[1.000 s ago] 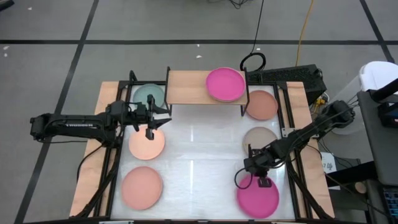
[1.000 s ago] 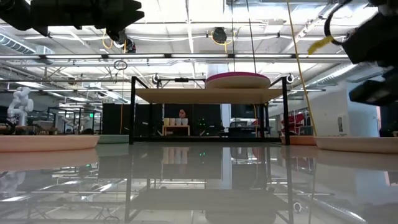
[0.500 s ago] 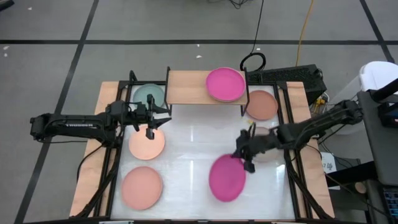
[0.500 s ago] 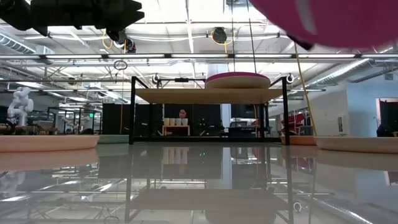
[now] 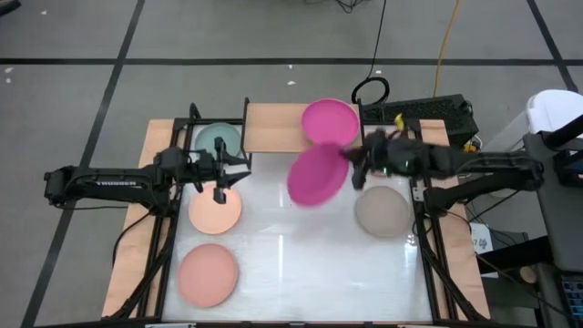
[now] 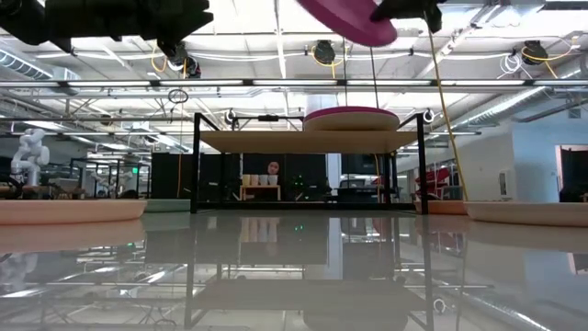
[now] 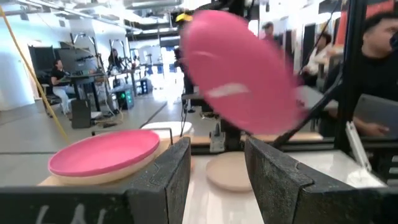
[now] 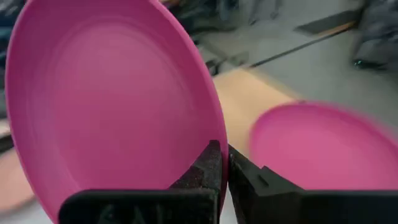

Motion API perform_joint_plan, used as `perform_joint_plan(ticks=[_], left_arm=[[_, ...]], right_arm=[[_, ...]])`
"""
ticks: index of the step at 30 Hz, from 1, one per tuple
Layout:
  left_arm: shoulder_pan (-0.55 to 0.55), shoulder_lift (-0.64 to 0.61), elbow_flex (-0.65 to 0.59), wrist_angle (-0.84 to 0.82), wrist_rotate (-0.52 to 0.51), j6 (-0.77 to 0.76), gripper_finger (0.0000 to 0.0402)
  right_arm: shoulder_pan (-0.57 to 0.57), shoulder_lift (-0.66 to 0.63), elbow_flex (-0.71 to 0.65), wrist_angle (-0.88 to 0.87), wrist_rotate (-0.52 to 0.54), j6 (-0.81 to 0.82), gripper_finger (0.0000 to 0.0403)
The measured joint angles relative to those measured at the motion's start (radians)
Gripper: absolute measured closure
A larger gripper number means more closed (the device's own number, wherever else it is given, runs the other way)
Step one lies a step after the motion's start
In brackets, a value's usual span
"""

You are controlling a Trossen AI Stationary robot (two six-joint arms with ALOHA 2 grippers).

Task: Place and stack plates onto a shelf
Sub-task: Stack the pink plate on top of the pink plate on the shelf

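From above, the right gripper (image 5: 357,164) pinches the rim of a magenta plate (image 5: 317,175), tilted in the air just in front of the shelf (image 5: 273,128). I'd level it and centre it over the stacked plate (image 5: 330,123) before letting go.

At table height, the carried plate hangs above the shelf.

The right wrist shows fingers clamped on its rim.

The left gripper (image 7: 214,171) waits open beside the shelf, over a peach plate (image 5: 216,211).
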Motion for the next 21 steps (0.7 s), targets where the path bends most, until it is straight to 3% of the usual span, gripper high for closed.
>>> perform_joint_plan(ticks=[11,17,21], left_arm=[[-0.009,0.0,0.0,0.045,0.015,0.004,0.0243],[-0.009,0.0,0.0,0.053,0.016,0.003,0.0243],[-0.009,0.0,0.0,0.053,0.016,0.001,0.0243]], right_arm=[[-0.355,0.105,0.142,0.006,-0.03,-0.072,0.0403],[-0.565,0.219,0.177,-0.065,-0.356,0.03,0.0403],[-0.648,0.269,0.183,-0.056,-0.435,0.034,0.0403]])
